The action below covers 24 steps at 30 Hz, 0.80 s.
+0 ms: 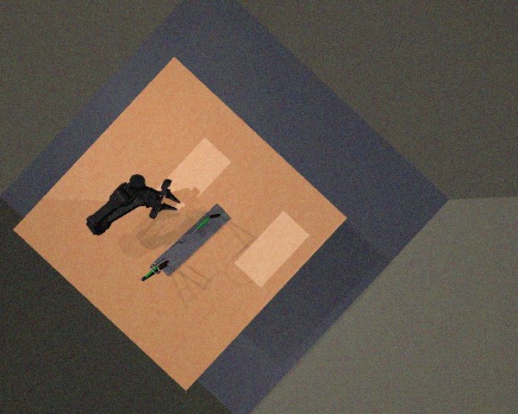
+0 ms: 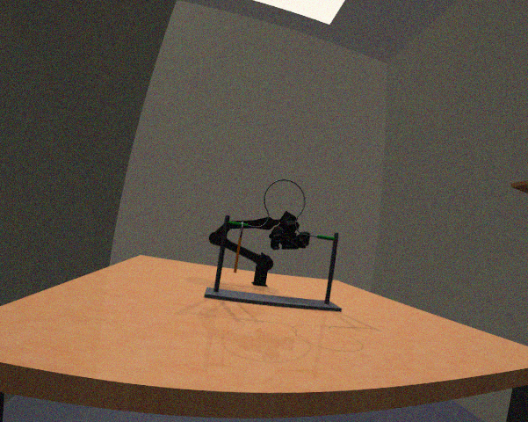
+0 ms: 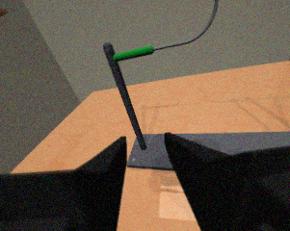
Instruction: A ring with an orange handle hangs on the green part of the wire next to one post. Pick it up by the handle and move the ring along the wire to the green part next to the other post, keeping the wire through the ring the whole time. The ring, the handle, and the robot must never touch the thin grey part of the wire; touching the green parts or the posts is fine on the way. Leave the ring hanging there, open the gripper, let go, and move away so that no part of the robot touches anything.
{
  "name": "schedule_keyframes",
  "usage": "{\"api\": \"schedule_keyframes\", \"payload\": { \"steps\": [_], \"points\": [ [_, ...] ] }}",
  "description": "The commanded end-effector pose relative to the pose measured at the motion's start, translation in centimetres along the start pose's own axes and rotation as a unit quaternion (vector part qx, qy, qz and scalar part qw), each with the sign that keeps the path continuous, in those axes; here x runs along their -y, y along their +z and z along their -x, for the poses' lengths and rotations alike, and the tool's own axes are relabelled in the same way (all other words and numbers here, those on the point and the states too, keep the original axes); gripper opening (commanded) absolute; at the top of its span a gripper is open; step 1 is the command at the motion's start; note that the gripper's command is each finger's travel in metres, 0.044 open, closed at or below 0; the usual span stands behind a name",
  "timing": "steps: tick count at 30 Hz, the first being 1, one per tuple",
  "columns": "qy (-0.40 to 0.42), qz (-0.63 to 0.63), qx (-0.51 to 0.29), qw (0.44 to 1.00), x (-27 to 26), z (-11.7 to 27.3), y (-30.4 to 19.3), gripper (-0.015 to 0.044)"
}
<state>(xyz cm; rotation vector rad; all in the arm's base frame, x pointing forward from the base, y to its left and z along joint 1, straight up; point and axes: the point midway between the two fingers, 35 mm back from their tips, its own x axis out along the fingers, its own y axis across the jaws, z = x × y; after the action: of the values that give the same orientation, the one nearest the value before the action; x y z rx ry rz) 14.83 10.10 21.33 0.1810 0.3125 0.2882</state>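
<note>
The ring (image 2: pixel 242 223) hangs around the green part beside the left post (image 2: pixel 219 263) in the exterior view. Its orange handle (image 2: pixel 237 254) points down. The other green part (image 1: pixel 202 222) (image 2: pixel 325 236) (image 3: pixel 133 53), at the other post (image 2: pixel 331 267) (image 3: pixel 126 101), has no ring on it. The thin grey wire (image 2: pixel 305 200) (image 3: pixel 202 35) rises in a large loop between them. My gripper (image 1: pixel 178 204) (image 3: pixel 145 139) is partly open and empty, on the arm's side of the wire and apart from the ring. The wrist view shows neither ring nor handle.
The dark base (image 1: pixel 191 242) (image 2: pixel 272 300) (image 3: pixel 207 144) carries both posts and lies on the wooden table (image 1: pixel 116 147) (image 2: pixel 119 340) (image 3: pixel 101 120). In the exterior view the arm is behind the wire and overlaps it in view. Pale light patches and shadows lie on the table.
</note>
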Motion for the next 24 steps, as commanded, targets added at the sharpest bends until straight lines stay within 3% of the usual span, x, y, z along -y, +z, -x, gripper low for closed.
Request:
{"api": "schedule_keyframes", "payload": {
  "steps": [1,24],
  "points": [
    [-0.013,0.009,-0.016,1.000,-0.1,-1.1,-0.7,0.0160],
    [-0.073,0.007,-0.084,0.994,4.2,-9.4,-3.3,0.0160]
  ]
}}
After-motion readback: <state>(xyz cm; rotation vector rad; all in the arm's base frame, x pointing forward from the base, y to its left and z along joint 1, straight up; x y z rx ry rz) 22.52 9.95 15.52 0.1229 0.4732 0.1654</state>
